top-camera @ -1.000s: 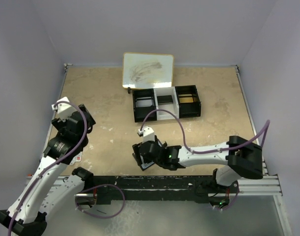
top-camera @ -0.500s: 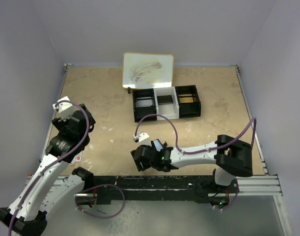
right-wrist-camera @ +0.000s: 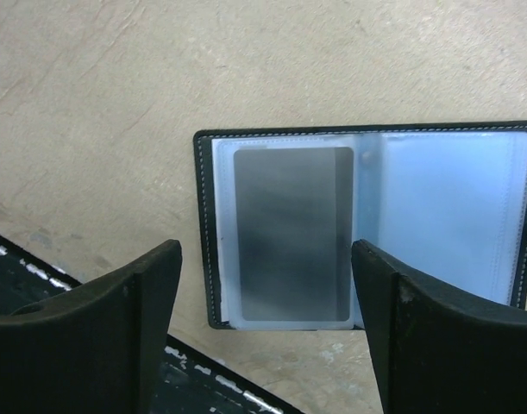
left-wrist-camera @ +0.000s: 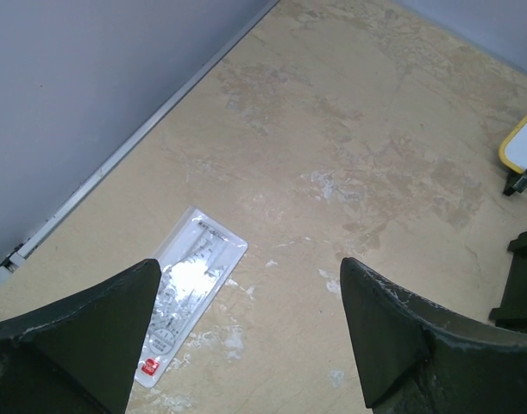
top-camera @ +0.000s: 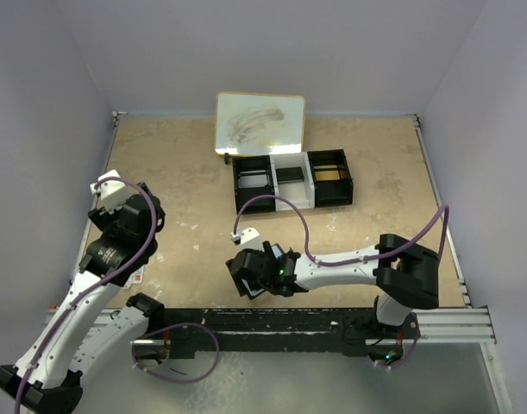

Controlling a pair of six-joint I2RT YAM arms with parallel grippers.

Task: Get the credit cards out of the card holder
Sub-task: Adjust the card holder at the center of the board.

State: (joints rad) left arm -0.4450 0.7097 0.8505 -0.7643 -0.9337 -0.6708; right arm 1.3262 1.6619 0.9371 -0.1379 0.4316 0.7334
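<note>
Right claw (top-camera: 248, 278) has lowered slightly. It now hangs over card holder (right-wrist-camera: 453, 216), which lies open and flat there. Jaws wide apart, nothing held. Grey card (right-wrist-camera: 293, 233) remains in pocket. Judgement: positioned for extraction, none done. Left claw (left-wrist-camera: 250, 285) wide open, empty, well apart.

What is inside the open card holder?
In the right wrist view, one grey card sits in the left clear pocket of the card holder. The right pocket shows no card. Any cards stacked behind these sleeves are covered, so I cannot tell.
</note>
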